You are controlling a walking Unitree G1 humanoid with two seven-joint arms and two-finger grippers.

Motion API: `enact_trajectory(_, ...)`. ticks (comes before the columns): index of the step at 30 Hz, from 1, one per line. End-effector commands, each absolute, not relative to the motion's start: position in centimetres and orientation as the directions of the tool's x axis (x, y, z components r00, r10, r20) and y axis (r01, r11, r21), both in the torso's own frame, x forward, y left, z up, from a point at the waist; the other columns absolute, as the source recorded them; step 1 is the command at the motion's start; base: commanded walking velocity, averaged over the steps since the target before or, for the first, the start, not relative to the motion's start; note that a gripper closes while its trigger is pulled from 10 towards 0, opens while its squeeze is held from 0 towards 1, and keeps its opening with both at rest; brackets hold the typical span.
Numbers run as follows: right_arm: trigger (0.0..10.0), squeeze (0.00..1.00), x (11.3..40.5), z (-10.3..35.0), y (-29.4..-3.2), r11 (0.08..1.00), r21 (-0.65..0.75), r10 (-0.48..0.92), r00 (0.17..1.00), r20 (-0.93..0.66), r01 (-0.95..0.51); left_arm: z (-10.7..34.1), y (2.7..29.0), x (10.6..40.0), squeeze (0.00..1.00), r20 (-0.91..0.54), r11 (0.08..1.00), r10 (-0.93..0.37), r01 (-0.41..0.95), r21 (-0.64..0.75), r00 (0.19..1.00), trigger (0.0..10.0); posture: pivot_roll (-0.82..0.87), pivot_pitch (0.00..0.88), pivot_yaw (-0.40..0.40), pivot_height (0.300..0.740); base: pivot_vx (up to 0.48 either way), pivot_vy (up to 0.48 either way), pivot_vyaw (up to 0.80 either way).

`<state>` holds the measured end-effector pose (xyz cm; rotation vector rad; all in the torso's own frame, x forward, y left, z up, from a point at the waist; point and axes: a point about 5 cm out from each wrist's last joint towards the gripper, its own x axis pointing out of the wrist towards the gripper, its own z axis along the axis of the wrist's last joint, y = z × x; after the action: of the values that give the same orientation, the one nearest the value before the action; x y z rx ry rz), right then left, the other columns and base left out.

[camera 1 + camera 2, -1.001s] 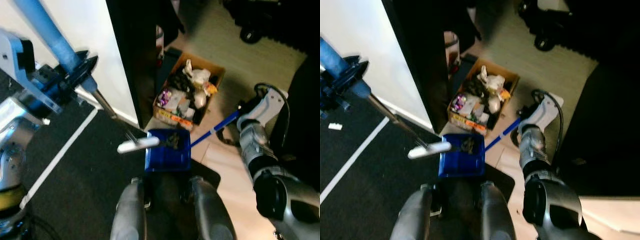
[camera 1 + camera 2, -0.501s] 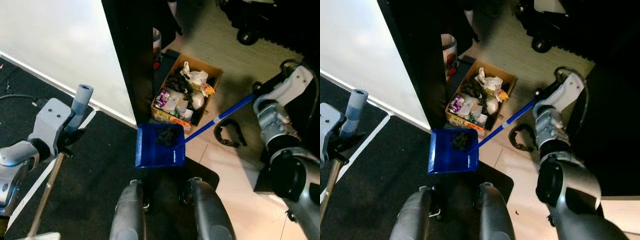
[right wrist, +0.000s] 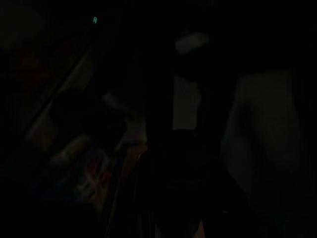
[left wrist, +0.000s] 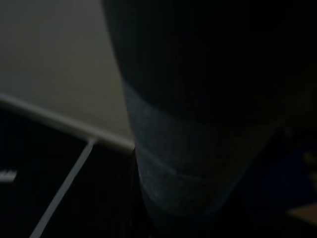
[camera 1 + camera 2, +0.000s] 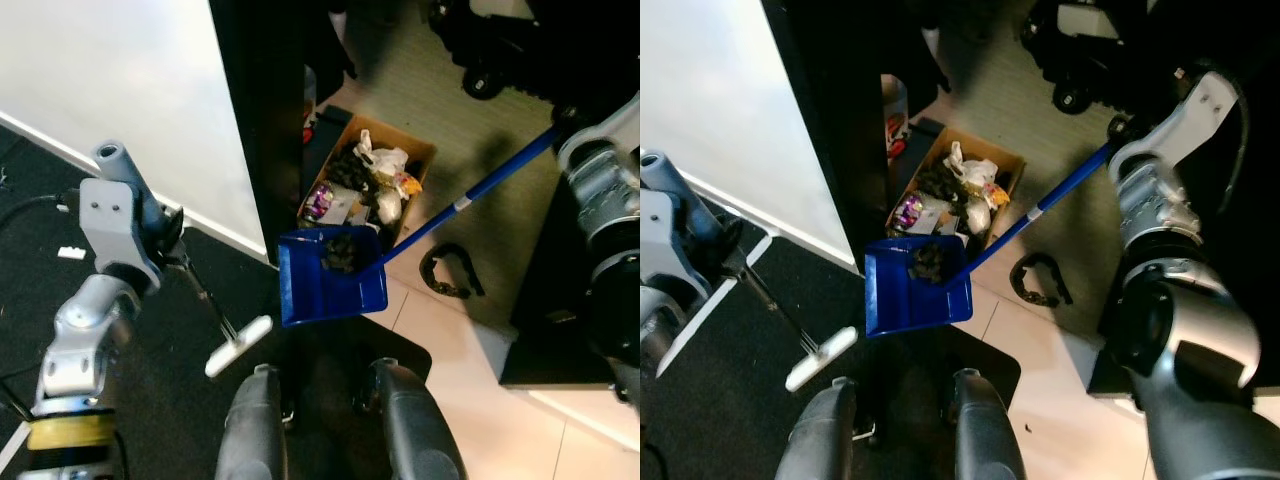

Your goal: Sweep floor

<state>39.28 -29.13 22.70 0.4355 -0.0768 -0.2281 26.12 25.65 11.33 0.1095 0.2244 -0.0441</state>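
The blue dustpan (image 5: 330,280) hangs tilted above the floor, with a dark clump of sweepings (image 5: 343,252) lying in its upper part, its far edge just in front of the cardboard box (image 5: 365,190) full of rubbish. Its long blue handle (image 5: 470,195) slants up toward the right claw (image 5: 570,118), which has hold of the top end; how tightly the fingers close there I cannot tell. The box stands against the edge of a tall black panel (image 5: 262,110), with pale floor (image 5: 420,95) open beyond it and a black ring-shaped thing (image 5: 447,270) lying on the floor beside the handle. To the left, the left claw (image 5: 165,240) is closed round the broom (image 5: 215,320) by its grey-blue grip (image 5: 120,170), and the thin metal shaft runs down to the white head (image 5: 238,345), which is over the black mat (image 5: 170,370) near the robot's legs (image 5: 330,425). A white wall (image 5: 110,80) borders the mat, with a white strip along its foot. Small white scraps (image 5: 70,253) lie on the mat at far left. No writing can be read.
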Motion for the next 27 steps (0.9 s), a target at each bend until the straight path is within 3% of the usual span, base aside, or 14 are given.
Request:
enact_trajectory(1, 10.0, 0.0, 39.2, 24.8, -30.1, 0.866, 0.459, -0.271, 0.958, 0.093, 0.2, 10.2, 25.1, 25.9, 0.0, -0.263, 0.995, -0.014, 0.041, 0.096, 0.965, 10.0, 0.0, 0.133, -0.086, 0.74, 0.0, 0.0, 0.0)
enact_trajectory(7, 10.0, 0.0, 38.4, 28.5, -32.2, 0.79, 0.574, -0.42, 0.872, 0.251, 0.215, 7.9, 23.3, 26.1, 0.0, -0.268, 0.983, 0.016, 0.034, 0.182, 0.963, 10.0, 0.01, 0.125, -0.094, 0.74, 0.0, 0.0, 0.0)
enact_trajectory(13, 10.0, 0.0, 37.6, 28.0, -33.3, 0.73, 0.601, -0.547, 0.805, 0.23, 0.325, 8.0, 23.4, 26.6, 0.0, -0.183, 0.972, 0.072, -0.028, 0.233, 0.981, 10.0, 0.01, 0.123, -0.094, 0.74, 0.0, 0.0, 0.0)
enact_trajectory(20, 10.0, 0.0, 37.3, 27.5, -33.5, 0.672, 0.615, -0.644, 0.735, 0.213, 0.412, 9.4, 25.4, 26.7, 0.0, 0.006, 0.938, 0.258, -0.252, 0.238, 0.966, 10.0, 0.02, 0.12, -0.088, 0.74, 0.0, 0.0, 0.0)
enact_trajectory(27, 10.0, 0.0, 37.3, 26.4, -33.2, 0.649, 0.589, -0.681, 0.714, 0.166, 0.482, 9.4, 25.8, 26.4, 0.0, 0.026, 0.935, 0.274, -0.273, 0.225, 0.961, 10.0, 0.03, 0.122, -0.091, 0.74, 0.297, 0.0, 0.0)
